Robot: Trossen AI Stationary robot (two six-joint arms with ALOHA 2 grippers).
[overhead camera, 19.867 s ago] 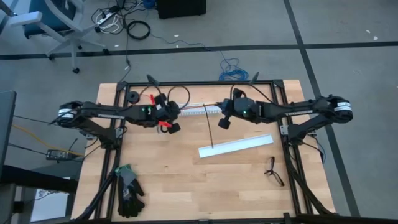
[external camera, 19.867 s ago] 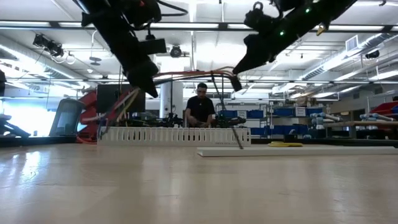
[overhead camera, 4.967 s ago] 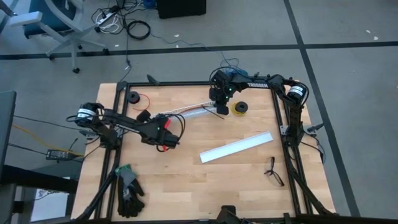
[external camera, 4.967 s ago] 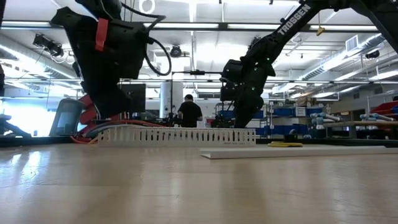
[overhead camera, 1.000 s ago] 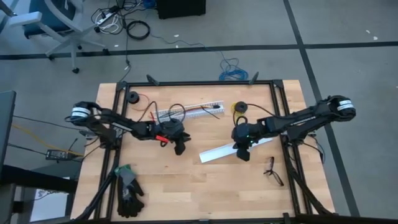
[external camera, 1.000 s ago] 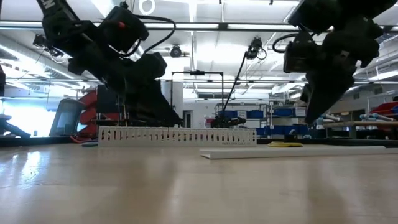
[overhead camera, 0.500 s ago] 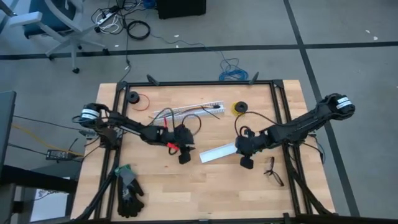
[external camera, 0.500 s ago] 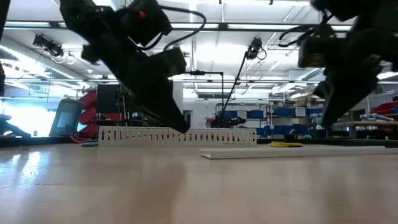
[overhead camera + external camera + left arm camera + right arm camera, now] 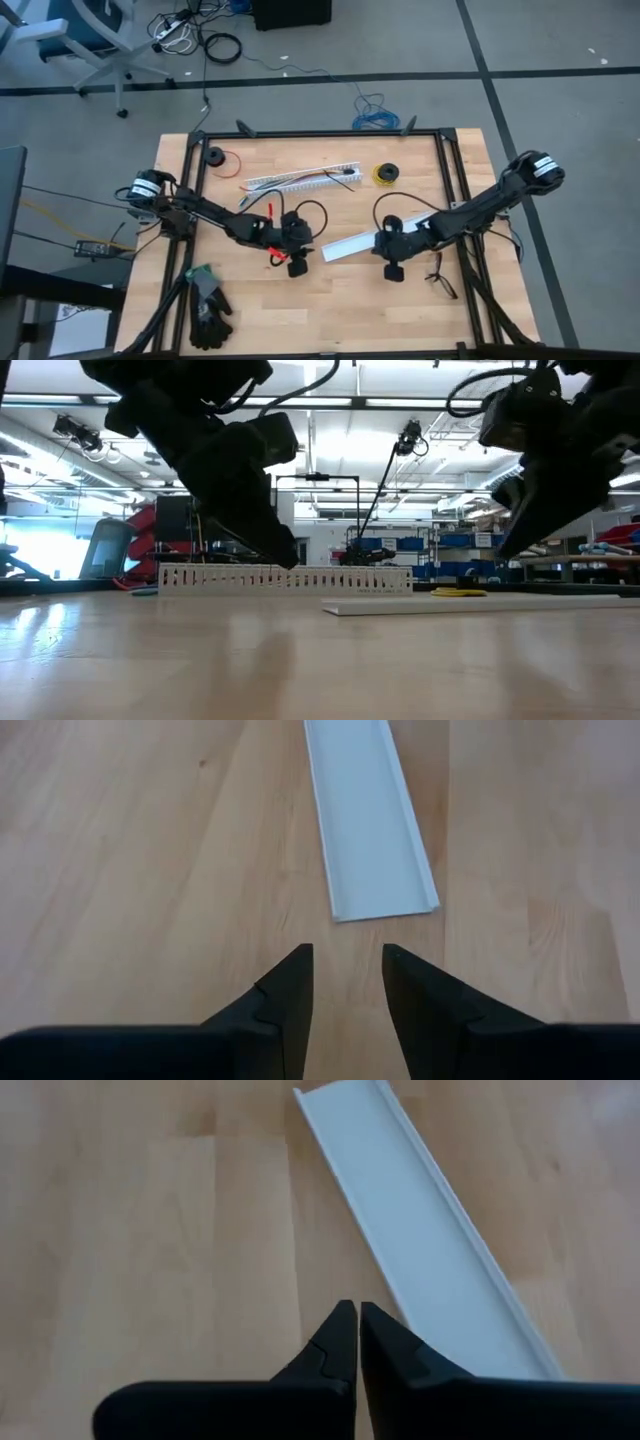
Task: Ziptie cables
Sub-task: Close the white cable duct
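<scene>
**Both grippers empty over the table's middle**

The left gripper (image 9: 347, 970) has its fingers a little apart, holding nothing, just short of the white channel's (image 9: 368, 820) near end. The right gripper (image 9: 351, 1330) is pinched together, empty, beside the same channel. No writing is readable. Well beyond both, the cables (image 9: 300, 178) lie along the slotted channel (image 9: 285, 181), running left to right.

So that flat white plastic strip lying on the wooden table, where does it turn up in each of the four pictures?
High view: the flat white channel lies right of centre, between the left gripper and right gripper.
Low view: a thin pale bar on the table's right side.
Left wrist view: its end lies ahead of the open fingers.
Right wrist view: it runs slantwise past the shut fingers.
Shared landmark: the wooden tabletop.
</scene>
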